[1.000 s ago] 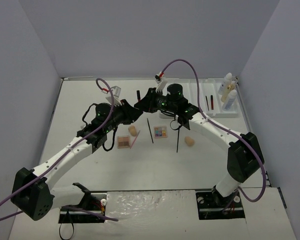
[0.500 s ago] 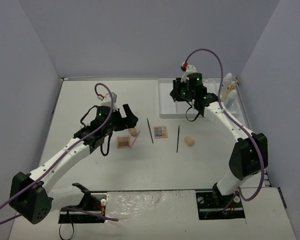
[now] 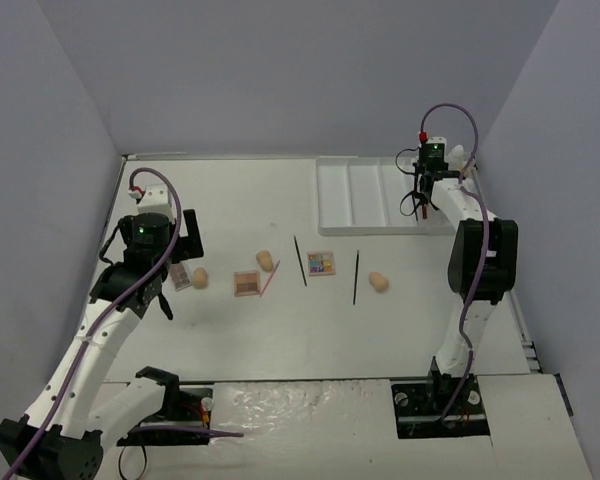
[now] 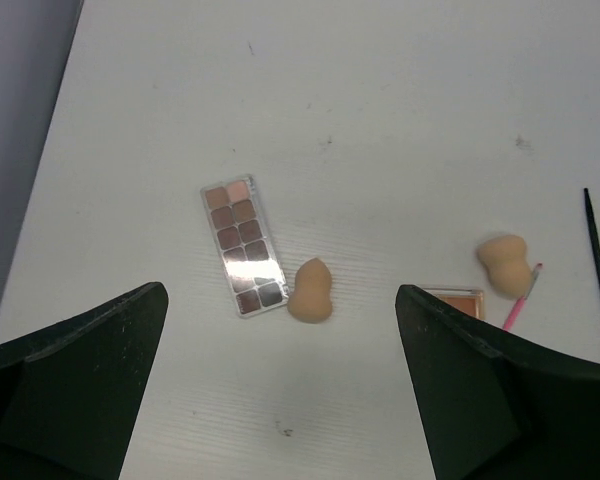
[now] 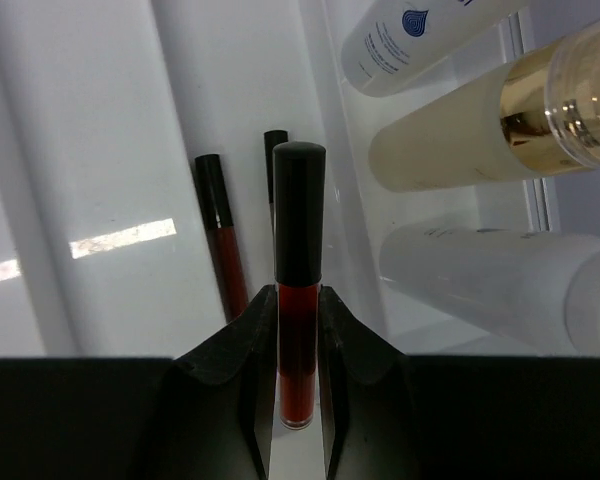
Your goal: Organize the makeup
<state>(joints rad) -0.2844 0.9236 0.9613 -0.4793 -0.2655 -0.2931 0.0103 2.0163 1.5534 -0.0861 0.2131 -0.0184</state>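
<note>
My right gripper (image 5: 298, 330) is shut on a red-black lipstick tube (image 5: 298, 250), held over the right end of the white tray (image 3: 365, 195). Another lipstick tube (image 5: 223, 240) lies in the tray below, beside three bottles (image 5: 480, 120). My left gripper (image 4: 280, 330) hangs open and empty above a long eyeshadow palette (image 4: 244, 246) and a peach sponge (image 4: 309, 292) at the table's left. In the middle lie a sponge (image 3: 265, 261), an orange palette (image 3: 247, 283), a pink pencil (image 3: 268, 281), a colourful palette (image 3: 321, 263), two black pencils (image 3: 300, 261) and another sponge (image 3: 379, 283).
The tray's left and middle compartments (image 3: 340, 190) show bare white floor. Grey walls close the table on the left, back and right. The right arm (image 3: 475, 255) stretches along the table's right edge.
The two grippers met at the centre a second ago. My left gripper opened and drew back to the left. My right arm carried the lipstick tube to the tray's right end.
</note>
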